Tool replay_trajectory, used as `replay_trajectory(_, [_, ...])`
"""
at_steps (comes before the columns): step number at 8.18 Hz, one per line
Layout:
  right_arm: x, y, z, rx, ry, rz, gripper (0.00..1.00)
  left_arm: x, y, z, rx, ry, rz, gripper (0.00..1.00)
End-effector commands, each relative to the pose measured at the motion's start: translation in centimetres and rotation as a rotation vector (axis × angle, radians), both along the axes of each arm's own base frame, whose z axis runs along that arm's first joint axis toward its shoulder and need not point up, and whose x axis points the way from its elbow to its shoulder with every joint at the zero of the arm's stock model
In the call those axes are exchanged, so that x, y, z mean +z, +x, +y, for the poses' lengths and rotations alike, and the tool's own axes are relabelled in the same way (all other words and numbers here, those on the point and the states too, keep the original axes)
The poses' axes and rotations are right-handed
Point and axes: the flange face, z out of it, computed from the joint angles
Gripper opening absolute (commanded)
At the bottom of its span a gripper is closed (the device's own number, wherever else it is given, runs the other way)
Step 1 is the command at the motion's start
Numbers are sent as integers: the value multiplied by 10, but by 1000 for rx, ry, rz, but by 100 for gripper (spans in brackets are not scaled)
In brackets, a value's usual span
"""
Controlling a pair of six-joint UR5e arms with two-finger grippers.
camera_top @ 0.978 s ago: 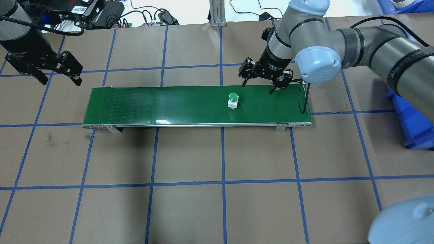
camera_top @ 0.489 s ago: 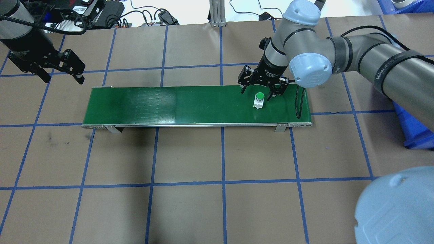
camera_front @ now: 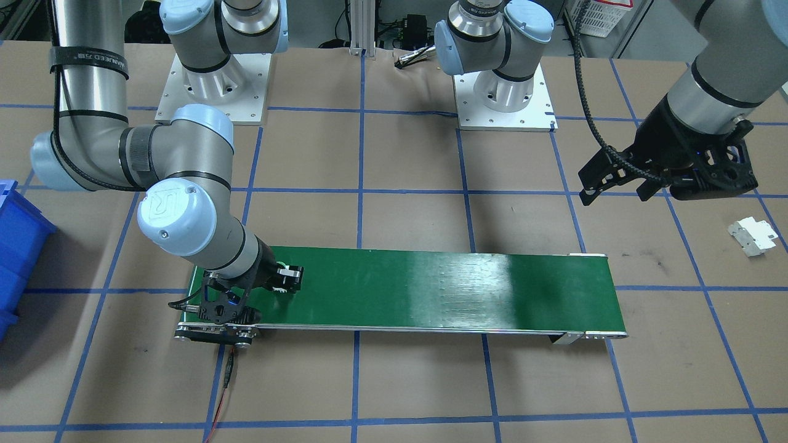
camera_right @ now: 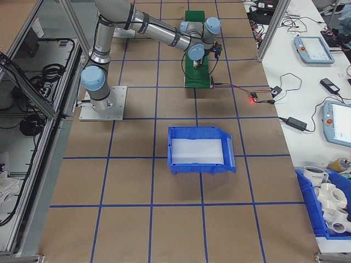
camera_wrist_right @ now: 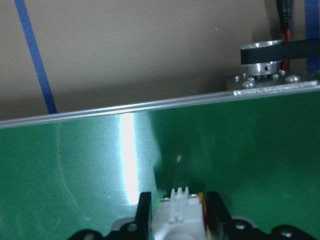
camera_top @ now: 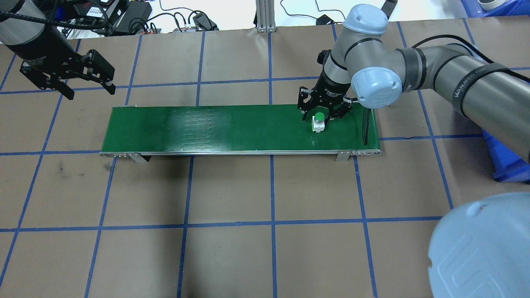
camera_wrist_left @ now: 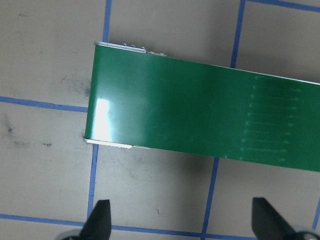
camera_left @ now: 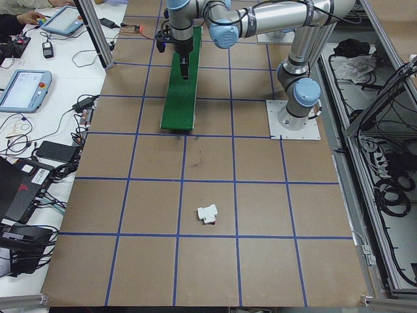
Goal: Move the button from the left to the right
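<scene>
1. Far left in the overhead view, the left gripper (camera_top: 87, 74) hangs above the brown table (camera_top: 265, 248), off the back-left corner of the green conveyor belt (camera_top: 207, 128). Its fingers are spread wide and carry nothing; its own wrist camera shows both fingertips (camera_wrist_left: 100, 220) far apart over bare table, with the belt's left end beyond them.

2. Well beyond the belt's left end a white block (camera_front: 751, 235) lies on the table. It is no part of the task and nothing touches it.

3. The left and middle stretches of the belt carry only glare.

4. Toward the right end, the button (camera_top: 318, 121) stands upright on the belt, green cap up and white body below. It is already on the right portion, so most of the crossing looks done.

5. The right gripper (camera_top: 325, 114) is down over the button with its fingers narrowed to either side. The right wrist camera shows the black pads (camera_wrist_right: 144, 210) tight against the white body on both sides, so I judge that it has the button pinched, though the button is not visibly off the belt.

6. What remains, as I read it: lift the button off the belt and set it down somewhere on the right, perhaps in the blue bin (camera_right: 197, 149) that sits on that side. The destination is a guess.
</scene>
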Motion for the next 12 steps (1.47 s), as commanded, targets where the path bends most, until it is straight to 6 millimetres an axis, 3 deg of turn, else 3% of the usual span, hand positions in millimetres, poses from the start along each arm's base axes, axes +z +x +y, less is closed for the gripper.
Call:
replay_trajectory(1, [5, -3, 0, 21, -12, 23, 0, 8, 2, 7, 70, -5, -46, 100])
replay_trajectory(3, [20, -8, -7, 55, -42, 37, 0, 5, 3, 7, 72, 5, -55, 100])
replay_trajectory(4, [50, -19, -14, 74, -67, 52, 0, 7, 4, 7, 72, 0, -56, 100])
replay_trajectory(5, [84, -50, -26, 69, -64, 49, 0, 2, 4, 7, 72, 9, -54, 100])
replay_trajectory(6, [99, -90, -36, 52, -28, 33, 0, 2, 4, 7, 70, 8, -54, 100])
replay_trajectory(8, [144, -191, -29, 17, -82, 36, 0, 8, 4, 6, 72, -1, -57, 100])
replay_trajectory(9, [150, -239, -18, 52, -54, 55, 0, 8, 4, 6, 72, -1, -56, 100])
replay_trajectory(11, [161, -362, 11, 68, -59, 91, 0, 7, 4, 7, 72, 1, -57, 100])
replay_trajectory(12, [162, -411, 27, 41, -64, 95, 0, 8, 4, 6, 72, -1, -57, 100])
